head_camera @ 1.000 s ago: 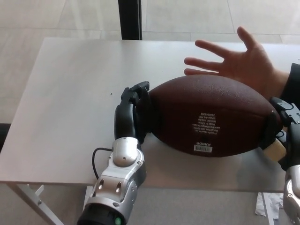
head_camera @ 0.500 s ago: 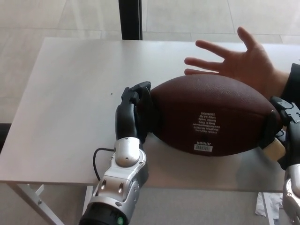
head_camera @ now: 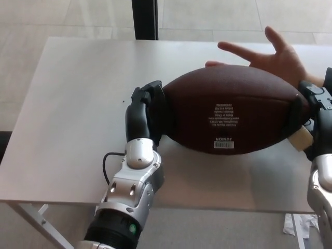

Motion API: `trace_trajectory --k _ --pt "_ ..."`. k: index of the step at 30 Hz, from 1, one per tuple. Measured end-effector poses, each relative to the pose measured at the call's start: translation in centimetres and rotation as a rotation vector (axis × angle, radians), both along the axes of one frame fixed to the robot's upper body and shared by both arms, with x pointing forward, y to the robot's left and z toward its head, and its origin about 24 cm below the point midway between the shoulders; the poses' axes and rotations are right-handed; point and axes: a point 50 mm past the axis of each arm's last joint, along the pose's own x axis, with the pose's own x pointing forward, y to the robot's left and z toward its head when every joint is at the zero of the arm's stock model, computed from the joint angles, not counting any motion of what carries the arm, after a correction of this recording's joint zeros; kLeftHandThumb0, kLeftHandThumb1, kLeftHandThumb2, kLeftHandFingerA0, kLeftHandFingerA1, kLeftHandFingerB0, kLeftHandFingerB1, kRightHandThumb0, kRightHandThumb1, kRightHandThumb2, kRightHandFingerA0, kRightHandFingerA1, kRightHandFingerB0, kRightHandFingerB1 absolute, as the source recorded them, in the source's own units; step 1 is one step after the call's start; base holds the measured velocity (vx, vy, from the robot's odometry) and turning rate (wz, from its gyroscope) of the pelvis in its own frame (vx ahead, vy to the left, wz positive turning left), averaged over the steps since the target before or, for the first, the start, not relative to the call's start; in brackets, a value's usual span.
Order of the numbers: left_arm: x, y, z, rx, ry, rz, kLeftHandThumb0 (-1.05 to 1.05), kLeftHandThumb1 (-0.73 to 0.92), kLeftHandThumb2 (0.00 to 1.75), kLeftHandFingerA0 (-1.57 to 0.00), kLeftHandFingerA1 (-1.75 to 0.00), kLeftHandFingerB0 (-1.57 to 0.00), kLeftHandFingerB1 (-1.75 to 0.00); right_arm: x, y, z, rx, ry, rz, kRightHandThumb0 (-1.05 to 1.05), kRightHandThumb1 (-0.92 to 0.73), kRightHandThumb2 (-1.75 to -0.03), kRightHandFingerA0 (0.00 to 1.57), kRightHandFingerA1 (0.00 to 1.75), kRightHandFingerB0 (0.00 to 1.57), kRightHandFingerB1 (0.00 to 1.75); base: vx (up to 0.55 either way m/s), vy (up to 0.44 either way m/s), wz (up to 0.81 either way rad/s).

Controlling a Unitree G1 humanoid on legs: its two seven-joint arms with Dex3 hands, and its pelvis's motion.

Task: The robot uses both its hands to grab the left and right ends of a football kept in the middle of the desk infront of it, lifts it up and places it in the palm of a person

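A brown football (head_camera: 233,111) with white print hangs above the white desk (head_camera: 78,104), lying crosswise. My left hand (head_camera: 148,119) presses its black fingers against the ball's left end. At the ball's right end my right hand (head_camera: 306,122) clamps the tip. A person's open hand (head_camera: 272,57), palm up with fingers spread, reaches in from the right just behind the ball, which hides part of its palm.
A dark vertical post (head_camera: 144,19) stands behind the desk's far edge. The desk's near edge runs beneath my forearms. A black cable (head_camera: 106,166) loops beside my left forearm. Pale floor tiles lie beyond the desk.
Both hands have raised the football and carried it farther away, toward the person's palm. It now covers more of that palm and the lower fingers.
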Motion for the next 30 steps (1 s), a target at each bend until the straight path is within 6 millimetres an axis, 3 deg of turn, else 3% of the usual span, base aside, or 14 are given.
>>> trace_trajectory --k 1,2,4,9,12,14,15,16,17,18,22,23,29,30 --pt "0.2 0.0 0.1 0.005 0.001 -0.003 -0.54 0.82 0.75 -0.34 -0.80 -0.31 -0.71 0.4 0.3 0.5 0.008 -0.015 0.003 -0.89 -0.66 -1.07 0.53 0.67 0.38 0.48 0.00 0.000 0.00" --pt "0.3 0.0 0.3 0.008 0.000 -0.004 -0.52 0.78 0.70 -0.43 -0.82 -0.38 -0.65 0.7 0.5 1.0 0.013 -0.028 0.004 -0.89 -0.76 -0.68 0.54 0.59 0.40 0.37 0.00 0.000 0.00" --pt "0.7 0.3 0.6 0.019 -0.003 -0.001 -0.55 0.77 0.65 -0.51 -0.82 -0.46 -0.63 1.2 0.7 1.9 0.018 -0.052 0.007 -0.83 -0.80 -0.64 0.56 0.58 0.39 0.37 0.00 0.000 0.00" --pt "1.7 0.8 1.5 0.053 -0.016 0.001 -0.58 0.73 0.62 -0.63 -0.79 -0.52 -0.58 2.3 1.5 4.4 0.036 -0.113 0.017 -0.79 -0.81 -0.65 0.55 0.62 0.44 0.40 0.00 0.000 0.00" --pt "2.2 1.0 2.1 0.068 -0.028 -0.001 -0.56 0.70 0.61 -0.62 -0.70 -0.56 -0.52 2.8 1.9 5.6 0.045 -0.146 0.024 -0.75 -0.82 -0.64 0.56 0.63 0.45 0.40 0.00 0.000 0.00" --pt "2.6 1.2 2.6 0.081 -0.036 -0.002 -0.53 0.67 0.60 -0.66 -0.74 -0.61 -0.56 3.2 2.2 6.6 0.056 -0.171 0.026 -0.76 -0.81 -0.64 0.57 0.61 0.46 0.39 0.00 0.000 0.00" --pt "2.8 1.3 2.9 0.086 -0.039 -0.002 -0.51 0.69 0.61 -0.63 -0.75 -0.58 -0.55 3.4 2.3 7.1 0.063 -0.183 0.026 -0.74 -0.66 -1.05 0.51 0.66 0.38 0.53 0.00 0.000 0.00" --pt "3.0 1.3 3.2 0.089 -0.044 -0.002 -0.51 0.71 0.61 -0.63 -0.73 -0.56 -0.55 3.5 2.4 7.5 0.069 -0.192 0.025 -0.72 -0.66 -1.06 0.50 0.66 0.35 0.52 0.00 0.000 0.00" --pt "3.3 1.3 3.8 0.092 -0.055 -0.005 -0.52 0.72 0.61 -0.64 -0.71 -0.54 -0.54 3.8 2.5 8.1 0.078 -0.207 0.023 -0.72 -0.66 -1.05 0.49 0.65 0.34 0.52 0.00 0.000 0.00" --pt "3.7 1.3 4.4 0.095 -0.067 -0.007 -0.52 0.73 0.62 -0.64 -0.69 -0.53 -0.52 4.0 2.6 8.7 0.086 -0.221 0.021 -0.73 -0.84 -0.65 0.55 0.58 0.44 0.38 0.00 0.000 0.00" --pt "4.2 1.2 5.6 0.103 -0.085 -0.015 -0.54 0.68 0.61 -0.64 -0.74 -0.59 -0.57 4.4 2.8 10.3 0.111 -0.255 0.013 -0.73 -0.83 -0.65 0.60 0.58 0.44 0.37 0.00 0.000 0.00" --pt "4.3 1.1 5.7 0.105 -0.083 -0.017 -0.55 0.72 0.61 -0.58 -0.67 -0.53 -0.54 4.4 2.8 10.5 0.117 -0.256 0.009 -0.74 -0.65 -1.03 0.59 0.69 0.37 0.53 0.00 0.000 0.00" --pt "4.3 1.0 5.5 0.124 -0.051 -0.030 -0.55 0.72 0.61 -0.63 -0.61 -0.54 -0.47 4.5 2.8 10.3 0.149 -0.224 -0.019 -0.74 -0.66 -1.04 0.57 0.68 0.36 0.52 0.00 0.000 0.00" --pt "4.3 1.0 5.5 0.126 -0.049 -0.032 -0.58 0.76 0.63 -0.65 -0.59 -0.55 -0.47 4.5 2.8 10.3 0.152 -0.223 -0.021 -0.73 -0.84 -0.65 0.59 0.58 0.41 0.36 0.00 0.000 0.00"
